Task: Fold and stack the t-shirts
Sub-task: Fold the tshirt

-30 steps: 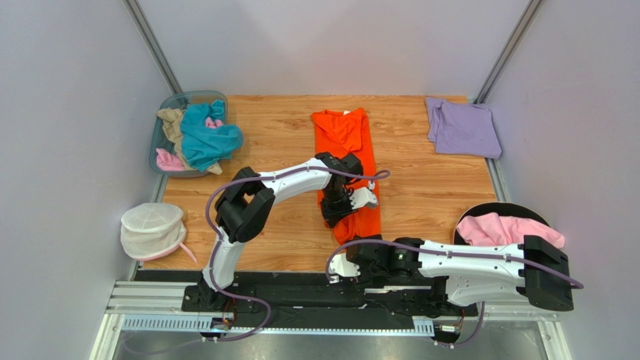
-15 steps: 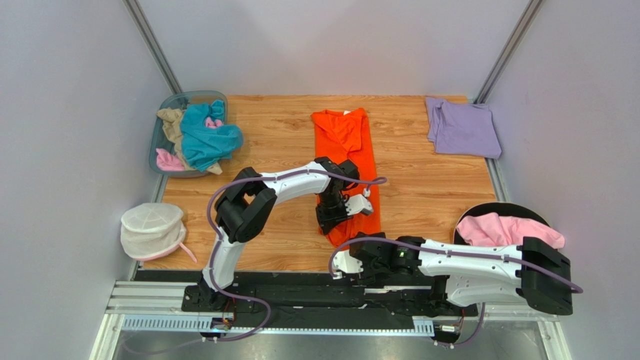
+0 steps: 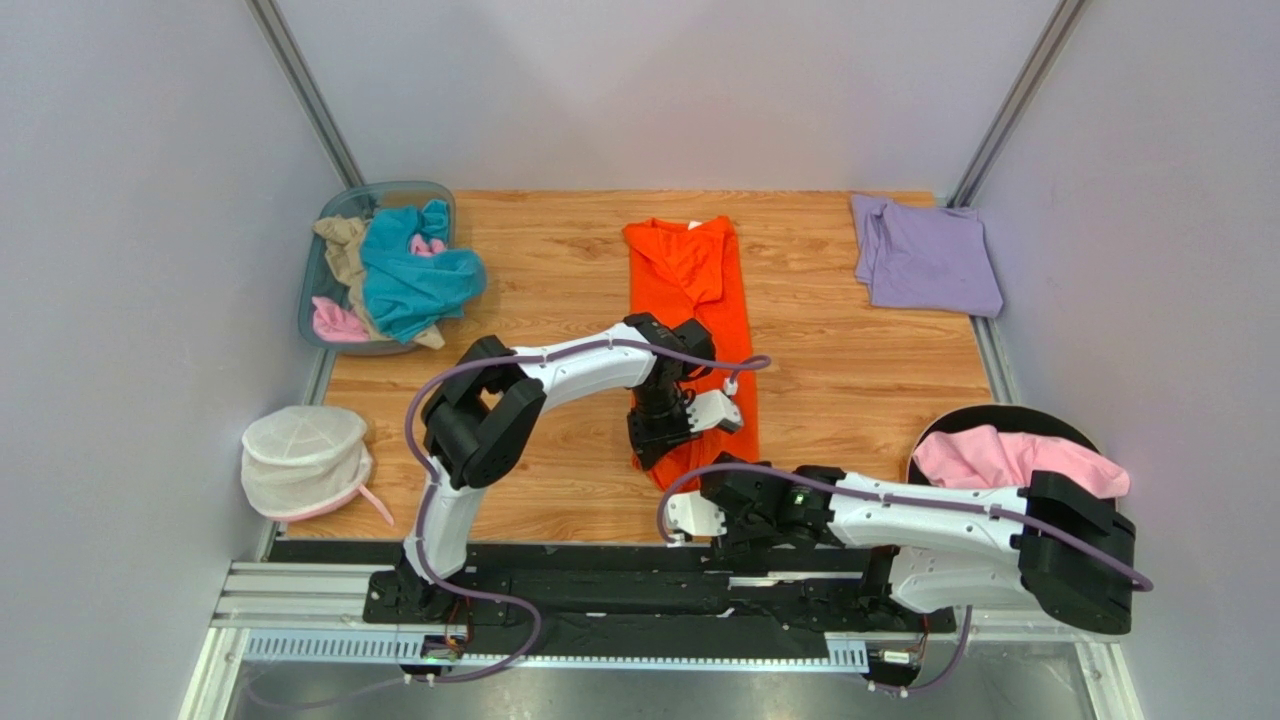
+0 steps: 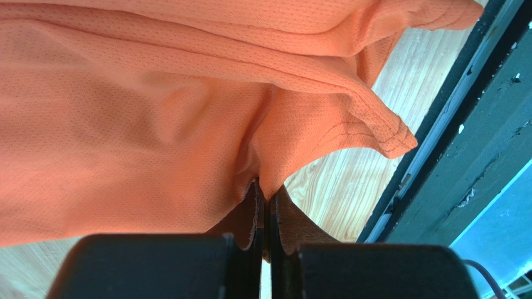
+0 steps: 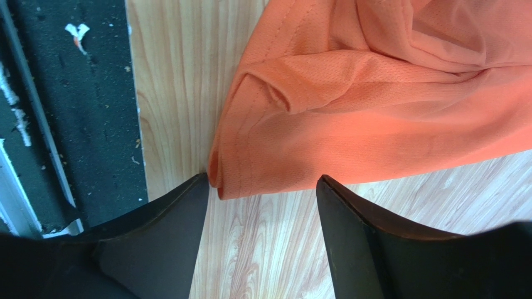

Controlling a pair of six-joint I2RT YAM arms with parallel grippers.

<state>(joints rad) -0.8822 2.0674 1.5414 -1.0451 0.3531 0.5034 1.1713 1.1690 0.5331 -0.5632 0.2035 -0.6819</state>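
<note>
Orange t-shirt (image 3: 691, 278): centre of table (image 3: 556, 270). Step: folding near hem. L gripper (image 4: 265, 208): clamped on hem cloth. R gripper (image 5: 262, 182): jaws apart at hem corner. Next, prob.: R pinches corner, both carry hem to collar.

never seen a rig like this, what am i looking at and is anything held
Two robot arms stand at the near edge of a wooden table. One picture looks down from above; the other two come from cameras on each wrist, showing that arm's own fingers. On the table lie an orange t-shirt, folded into a strip, and a lavender t-shirt. A basket holds teal, tan and pink clothes; a white mesh pouch sits left, a pink garment right. The left gripper is shut on the orange cloth. The right gripper is open at that shirt's near corner, holding nothing.
</note>
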